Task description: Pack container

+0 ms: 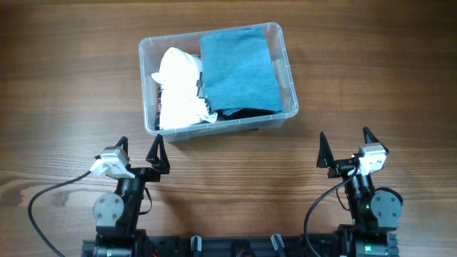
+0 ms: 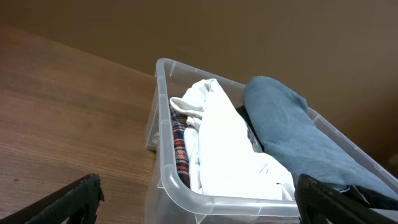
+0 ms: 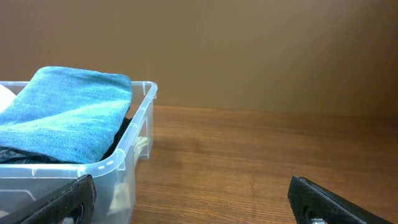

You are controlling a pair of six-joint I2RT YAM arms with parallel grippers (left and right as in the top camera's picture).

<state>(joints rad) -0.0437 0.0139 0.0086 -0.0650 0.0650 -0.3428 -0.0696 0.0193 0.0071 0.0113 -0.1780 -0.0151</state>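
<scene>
The clear plastic container (image 1: 148, 50) stands at the table's far middle. It holds a folded blue cloth (image 1: 239, 68) on the right, a white garment (image 1: 178, 89) on the left, and dark and plaid fabric beneath. My left gripper (image 1: 139, 151) is open and empty, near the front left, below the container's near left corner. My right gripper (image 1: 345, 148) is open and empty at the front right. The left wrist view shows the container rim (image 2: 186, 186), white garment (image 2: 224, 143) and blue cloth (image 2: 298, 137). The right wrist view shows the container's right wall (image 3: 127, 155) and blue cloth (image 3: 68, 106).
Bare wooden tabletop (image 1: 371, 71) lies around the container on all sides. Cables run from both grippers back toward the front edge. A brown wall stands behind the table in the wrist views.
</scene>
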